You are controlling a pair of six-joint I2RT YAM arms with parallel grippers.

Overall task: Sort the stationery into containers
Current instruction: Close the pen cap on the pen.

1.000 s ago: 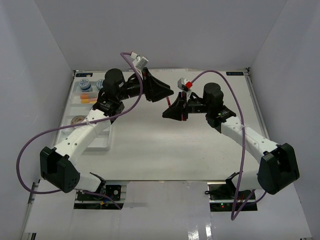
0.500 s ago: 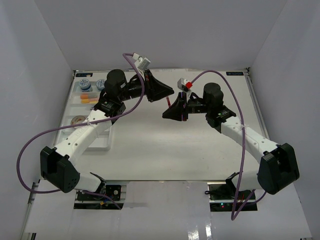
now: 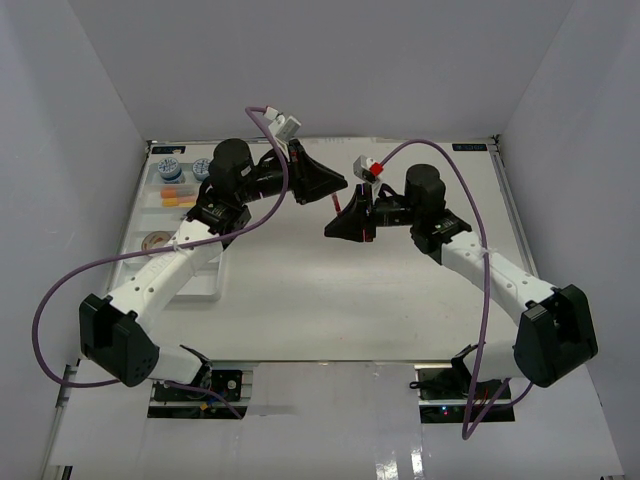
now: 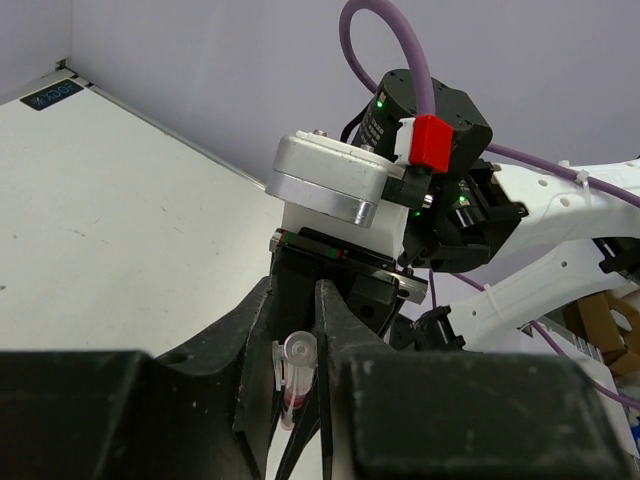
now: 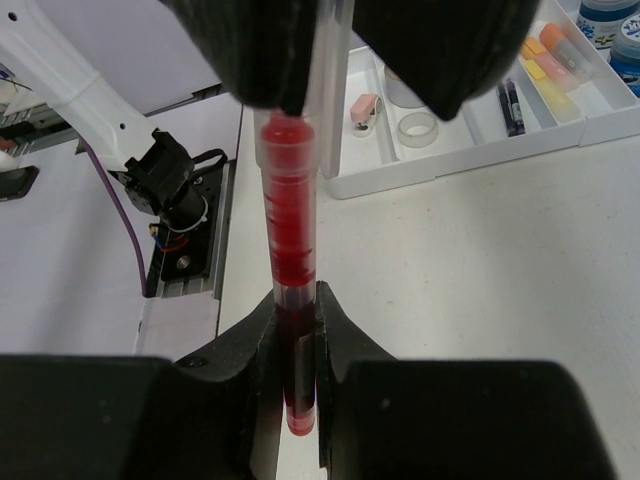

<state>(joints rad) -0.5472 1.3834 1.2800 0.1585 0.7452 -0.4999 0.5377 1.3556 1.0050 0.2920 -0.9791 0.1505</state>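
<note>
A red pen (image 3: 339,204) with a clear cap hangs above the table between my two grippers. My left gripper (image 3: 338,187) is shut on its capped end (image 4: 297,352). My right gripper (image 3: 341,222) is shut on its lower red end (image 5: 298,380). In the right wrist view the left gripper's fingers (image 5: 270,60) clamp the pen (image 5: 290,220) from above. The white tray (image 3: 136,232) lies at the far left. It holds two blue-white tubs (image 3: 167,166), orange and yellow markers (image 3: 176,195) and a tan tape roll (image 3: 155,240).
The right wrist view shows the tray's compartments (image 5: 470,150) with dark pens (image 5: 508,105), a small clear roll (image 5: 418,127), a pink eraser (image 5: 365,108) and markers (image 5: 550,55). Purple cables loop over both arms. White walls stand close on three sides.
My left gripper has closed but barely moved. The pen is now held between both grippers. My right arm has barely moved.
</note>
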